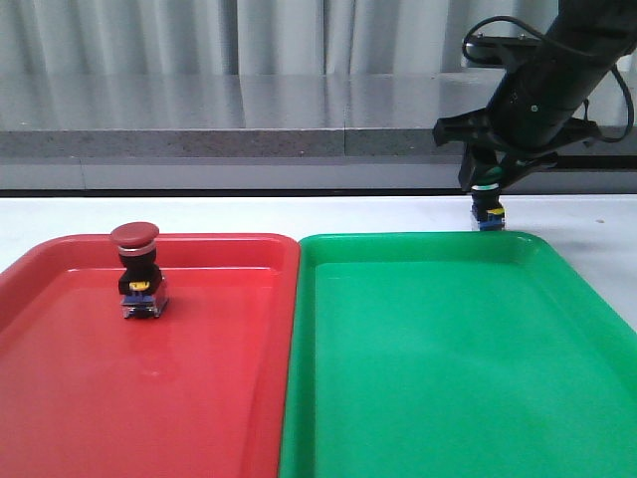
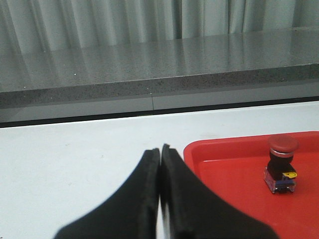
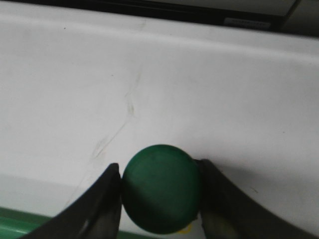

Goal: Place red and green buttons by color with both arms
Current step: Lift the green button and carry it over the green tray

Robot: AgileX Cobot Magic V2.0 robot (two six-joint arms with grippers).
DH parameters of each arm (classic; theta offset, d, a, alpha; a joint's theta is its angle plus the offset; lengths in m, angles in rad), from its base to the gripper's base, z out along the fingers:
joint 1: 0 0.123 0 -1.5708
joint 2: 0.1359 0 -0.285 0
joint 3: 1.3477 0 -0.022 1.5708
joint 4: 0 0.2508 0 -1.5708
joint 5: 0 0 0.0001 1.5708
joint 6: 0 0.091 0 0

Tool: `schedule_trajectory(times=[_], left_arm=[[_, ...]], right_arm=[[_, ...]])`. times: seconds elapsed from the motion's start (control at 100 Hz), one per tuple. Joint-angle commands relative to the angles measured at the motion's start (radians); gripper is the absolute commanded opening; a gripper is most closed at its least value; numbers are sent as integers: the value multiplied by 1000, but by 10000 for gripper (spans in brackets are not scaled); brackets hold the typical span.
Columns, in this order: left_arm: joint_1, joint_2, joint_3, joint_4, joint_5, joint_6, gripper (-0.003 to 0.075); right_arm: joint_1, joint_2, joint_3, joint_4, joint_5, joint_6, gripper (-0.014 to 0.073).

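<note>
The red button (image 1: 137, 269) stands upright in the far left part of the red tray (image 1: 209, 418); it also shows in the left wrist view (image 2: 281, 164). My left gripper (image 2: 160, 149) is shut and empty over the white table, beside the red tray's corner (image 2: 199, 149); it is out of the front view. My right gripper (image 1: 485, 191) is shut on the green button (image 1: 488, 214), just behind the far edge of the green tray (image 1: 448, 398). In the right wrist view the fingers (image 3: 107, 199) press both sides of the green cap (image 3: 162, 189); I cannot tell whether its base touches the table.
The two trays lie side by side and fill the near table. A white table strip (image 1: 299, 214) runs behind them, then a grey ledge (image 1: 249, 119) and curtains. A sliver of the green tray's rim (image 3: 20, 221) shows below my right gripper.
</note>
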Motion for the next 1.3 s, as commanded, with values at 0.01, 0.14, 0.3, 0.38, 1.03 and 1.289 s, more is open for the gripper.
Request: schedule_trajectory(times=[0.01, 0.14, 0.3, 0.38, 1.03, 1.289], left_arm=[[1, -31, 24, -9, -84, -1, -19], [1, -31, 24, -9, -84, -1, -19], [1, -31, 24, -9, -84, -1, -19], [1, -31, 24, -9, -84, -1, -19], [1, -31, 24, -9, -84, -1, -19], [1, -31, 24, -9, -84, -1, -19]], right_arm=[[-5, -111, -35, -11, -36, -9, 244], [-2, -184, -35, 0, 17, -9, 244], [-2, -257, -35, 43, 123, -9, 244], [0, -280, -32, 63, 163, -9, 244], [191, -406, 345, 185, -87, -9, 244], [218, -406, 487, 232, -238, -9, 244]])
